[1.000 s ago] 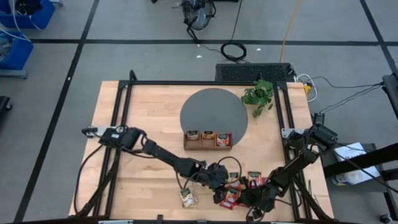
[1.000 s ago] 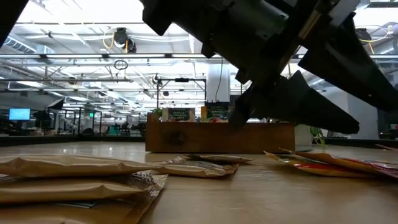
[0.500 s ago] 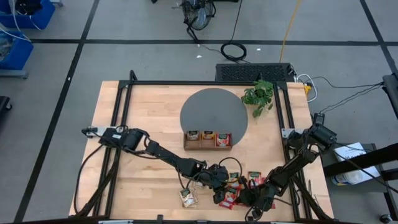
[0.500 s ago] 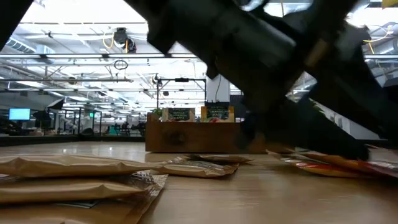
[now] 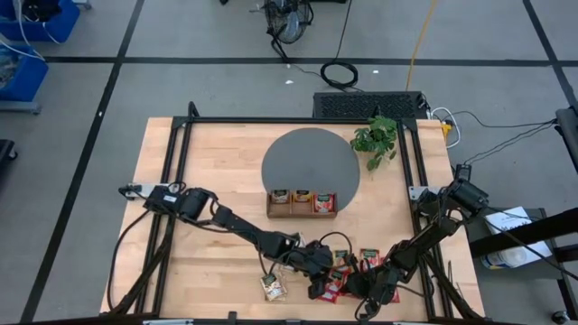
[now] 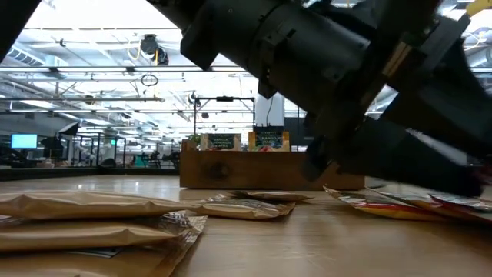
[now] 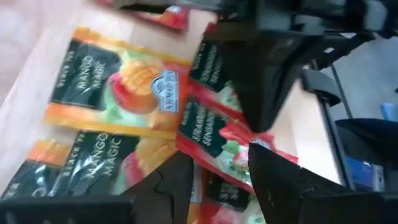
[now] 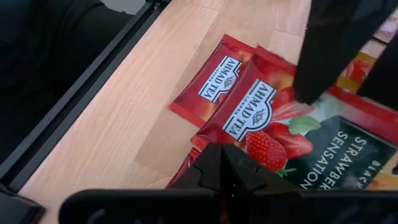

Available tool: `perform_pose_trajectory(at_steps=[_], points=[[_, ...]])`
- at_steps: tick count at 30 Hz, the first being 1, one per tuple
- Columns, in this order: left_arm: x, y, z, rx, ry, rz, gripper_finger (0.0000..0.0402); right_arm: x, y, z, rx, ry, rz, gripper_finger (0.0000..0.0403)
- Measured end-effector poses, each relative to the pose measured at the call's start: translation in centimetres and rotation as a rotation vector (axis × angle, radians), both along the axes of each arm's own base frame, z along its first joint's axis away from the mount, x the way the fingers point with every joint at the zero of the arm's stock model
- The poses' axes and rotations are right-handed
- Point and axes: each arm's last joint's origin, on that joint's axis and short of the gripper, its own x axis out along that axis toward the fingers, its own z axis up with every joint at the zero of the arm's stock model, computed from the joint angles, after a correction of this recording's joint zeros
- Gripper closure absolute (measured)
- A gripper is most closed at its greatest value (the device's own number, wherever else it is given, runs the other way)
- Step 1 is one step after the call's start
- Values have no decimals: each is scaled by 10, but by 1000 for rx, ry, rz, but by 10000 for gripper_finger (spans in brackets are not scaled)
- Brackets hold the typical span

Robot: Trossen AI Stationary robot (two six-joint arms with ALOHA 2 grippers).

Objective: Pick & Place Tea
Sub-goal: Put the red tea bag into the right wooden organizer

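Observation:
Several tea sachets lie flat near the table's near edge: red ones (image 5: 339, 282), orange-yellow ones (image 7: 118, 81) and beige-green ones (image 5: 273, 287). My left gripper (image 7: 217, 180) is open, and its fingers stand on either side of a red strawberry sachet (image 7: 214, 134), just above it. My right gripper (image 8: 222, 165) is shut. It comes from the table's right, and its tip (image 7: 261, 124) is at the same red sachet (image 8: 273, 134). In the high view the two grippers (image 5: 322, 282) (image 5: 352, 289) nearly meet over the pile. My right gripper has its shut fingertips slanting down at the edge of the red strawberry sachet (image 8: 249, 155). Its own fingers hide that spot, so I cannot tell whether they touch or pinch it. The sachet lies flat on the others.
The three-slot wooden tray (image 5: 302, 203) stands mid-table with sachets upright in its slots, partly on a grey round mat (image 5: 310, 162). A small green plant (image 5: 377, 140) is at the far right. Black frame rails (image 8: 81, 93) run along the table's sides.
My right gripper has hardly moved and is still at the red sachets. My left gripper has shifted a little toward the near edge, over the same pile.

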Motion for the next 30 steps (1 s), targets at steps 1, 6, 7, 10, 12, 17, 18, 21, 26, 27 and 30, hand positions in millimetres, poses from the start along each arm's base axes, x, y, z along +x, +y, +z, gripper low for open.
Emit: perform_pose_trajectory(at_steps=[1,6,7,10,12,17,18,21,26,27,30], points=[[0,-1,1,3,-10,-6,260,0,0,0,-3,-6,0,403],[0,-1,0,13,-11,-16,335,1,0,1,-16,-23,-5,403],[0,-1,0,15,-13,-18,356,1,0,1,-16,-23,-7,403],[0,0,0,27,-19,-26,393,1,0,1,-17,-28,-12,403],[0,0,0,34,-21,-31,392,1,-1,1,-27,-38,-24,403],[-1,0,10,86,-49,-71,397,2,0,10,-53,-91,38,400],[-2,0,15,96,-60,-80,396,2,0,14,-54,-105,49,398],[-6,-3,35,138,-105,-91,398,1,-1,39,-15,-179,36,386],[-16,-14,55,283,-154,-81,398,-5,-9,93,125,-300,14,342],[-18,-17,56,311,-160,-82,399,-7,-12,104,151,-322,10,331],[-22,-25,57,358,-178,-78,399,-14,-25,127,192,-344,-35,298]])
